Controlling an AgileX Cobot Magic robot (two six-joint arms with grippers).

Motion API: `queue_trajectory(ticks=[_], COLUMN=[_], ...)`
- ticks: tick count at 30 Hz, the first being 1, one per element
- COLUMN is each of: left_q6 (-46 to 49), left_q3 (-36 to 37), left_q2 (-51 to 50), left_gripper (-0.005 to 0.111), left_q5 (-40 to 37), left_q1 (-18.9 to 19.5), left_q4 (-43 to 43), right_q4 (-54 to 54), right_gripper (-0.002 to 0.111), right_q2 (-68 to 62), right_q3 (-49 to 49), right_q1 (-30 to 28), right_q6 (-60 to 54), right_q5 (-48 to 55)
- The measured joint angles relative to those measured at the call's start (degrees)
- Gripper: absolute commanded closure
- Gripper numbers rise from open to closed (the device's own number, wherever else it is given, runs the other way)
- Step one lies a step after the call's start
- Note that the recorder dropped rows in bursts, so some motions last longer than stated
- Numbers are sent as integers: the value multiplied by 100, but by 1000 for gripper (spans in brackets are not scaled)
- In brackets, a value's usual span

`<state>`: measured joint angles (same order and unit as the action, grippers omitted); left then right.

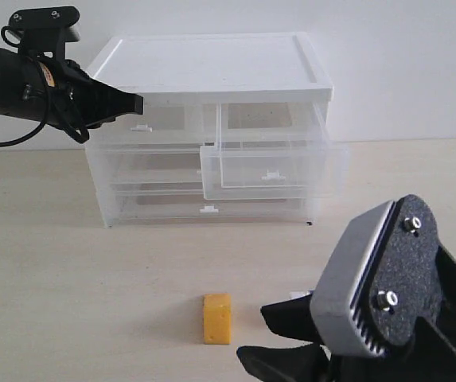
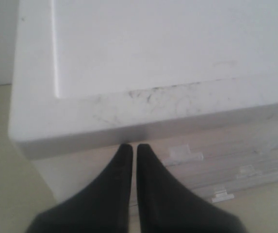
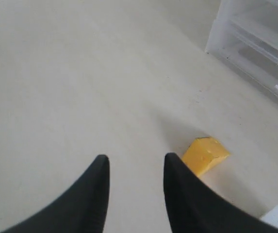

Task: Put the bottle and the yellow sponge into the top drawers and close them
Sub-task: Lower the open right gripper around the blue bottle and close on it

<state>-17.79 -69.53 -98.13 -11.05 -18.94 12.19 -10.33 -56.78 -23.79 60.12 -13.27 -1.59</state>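
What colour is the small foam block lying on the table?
The sponge is yellow-orange, clearest in the exterior view.

Scene's lit softly and evenly, bright overall. Only a faint shadow is cast beside the yellow sponge [image 1: 217,318]. Wrist views are rendered kinda blurry, and the chest top [image 2: 153,48] is nearly washed out.

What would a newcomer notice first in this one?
A translucent plastic drawer chest with a white top stands at the back, its top right drawer pulled out. A yellow-orange foam sponge lies in front, near the open right gripper; the left gripper, fingers shut, points at the top left drawer.
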Motion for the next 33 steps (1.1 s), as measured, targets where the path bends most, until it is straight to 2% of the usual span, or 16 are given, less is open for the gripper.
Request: queue_trajectory(ticks=[6,12,17,21,23,26,33], left_q6=[0,0,0,0,0,0,0], left_q3=[0,0,0,0,0,0,0], left_q2=[0,0,0,0,0,0,0], left_gripper=[103,103,103,103,103,103,103], left_q5=[0,0,0,0,0,0,0], left_q1=[0,0,0,0,0,0,0], left_q4=[0,0,0,0,0,0,0], right_q4=[1783,2081,2367,3182,3547,3834,4447], right_gripper=[74,74,74,74,70,56,54], right_q2=[0,0,-56,-284,-416,-730,-1642], right_q3=[0,-365,-911,-1052,-1055,-1077,-1077], right_q1=[-794,-1466,-1521,-1533,-1542,-1542,-1542], right_q6=[1647,1739,1235,1082,1048,958,849], right_q5=[238,497,1572,2308,2527,2599,2187])
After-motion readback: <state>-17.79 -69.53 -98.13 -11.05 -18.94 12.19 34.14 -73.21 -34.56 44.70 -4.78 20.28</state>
